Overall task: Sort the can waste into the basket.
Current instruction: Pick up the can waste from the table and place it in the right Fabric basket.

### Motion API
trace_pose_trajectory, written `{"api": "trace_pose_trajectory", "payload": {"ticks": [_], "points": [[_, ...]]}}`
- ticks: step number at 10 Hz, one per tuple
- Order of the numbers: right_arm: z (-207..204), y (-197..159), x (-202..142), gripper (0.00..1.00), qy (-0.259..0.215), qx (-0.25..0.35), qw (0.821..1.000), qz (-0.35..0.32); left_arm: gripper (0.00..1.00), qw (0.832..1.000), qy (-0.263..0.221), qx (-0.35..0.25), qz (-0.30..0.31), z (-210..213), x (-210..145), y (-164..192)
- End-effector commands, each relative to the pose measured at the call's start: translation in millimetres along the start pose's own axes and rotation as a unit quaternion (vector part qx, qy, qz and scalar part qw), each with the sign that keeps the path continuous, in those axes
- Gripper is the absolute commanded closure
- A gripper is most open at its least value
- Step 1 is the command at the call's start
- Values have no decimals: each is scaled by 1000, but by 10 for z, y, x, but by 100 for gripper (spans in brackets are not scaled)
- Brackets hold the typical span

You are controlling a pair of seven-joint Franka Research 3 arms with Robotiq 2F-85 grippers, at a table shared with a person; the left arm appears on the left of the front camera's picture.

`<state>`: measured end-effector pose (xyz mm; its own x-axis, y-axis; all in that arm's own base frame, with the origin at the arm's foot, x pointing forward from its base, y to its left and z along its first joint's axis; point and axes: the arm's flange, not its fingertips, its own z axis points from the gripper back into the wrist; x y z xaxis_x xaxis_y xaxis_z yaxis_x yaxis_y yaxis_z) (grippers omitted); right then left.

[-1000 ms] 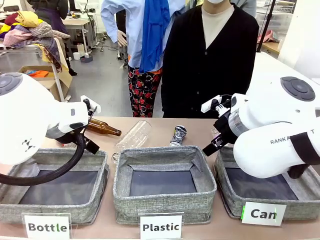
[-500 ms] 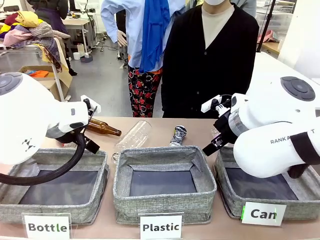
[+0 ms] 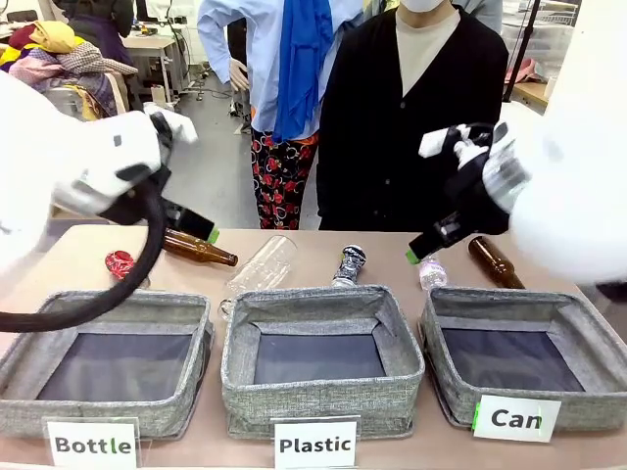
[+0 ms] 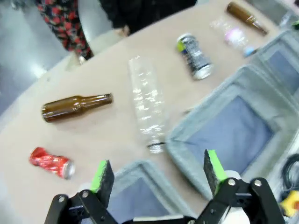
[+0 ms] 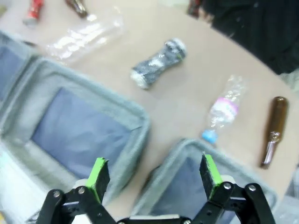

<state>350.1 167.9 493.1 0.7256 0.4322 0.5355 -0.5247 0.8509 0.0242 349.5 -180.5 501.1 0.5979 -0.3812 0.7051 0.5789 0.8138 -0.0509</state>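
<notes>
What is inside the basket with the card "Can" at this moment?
Inside the Can basket only its dark floor can be seen, with no can on it. The strip just behind its front wall is covered.

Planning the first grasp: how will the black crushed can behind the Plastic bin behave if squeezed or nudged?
The black crushed can is dented and pinched mid-body, so it probably won't roll far. It looks like thin metal: likely light, and it may buckle further under a firm squeeze. Lying on its side on the table, it should not tip.
</notes>
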Motion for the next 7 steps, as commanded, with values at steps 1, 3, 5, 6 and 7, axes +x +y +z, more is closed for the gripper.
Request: {"api": "trace_pose_trajectory", "payload": {"ticks": [1,3,5,6,7], "points": [[478,-111,-56,0,-27,119,991,-59,0,984,44,-175,-4,638,-551,41],[918,-580,-391,0,-66,234,964,-106,0,963,26,-267,15,1062,-776,369],[1062,-1145,-772,0,-99,280,938,-181,0,945,-5,-312,98,1235,-1038,1010],[1076,-1433,-1022,0,-117,303,920,-221,0,931,-17,-340,133,1254,-1249,1379],[1027,-1734,-1257,0,-147,320,898,-265,0,915,-39,-359,178,1202,-1387,1763]]}}
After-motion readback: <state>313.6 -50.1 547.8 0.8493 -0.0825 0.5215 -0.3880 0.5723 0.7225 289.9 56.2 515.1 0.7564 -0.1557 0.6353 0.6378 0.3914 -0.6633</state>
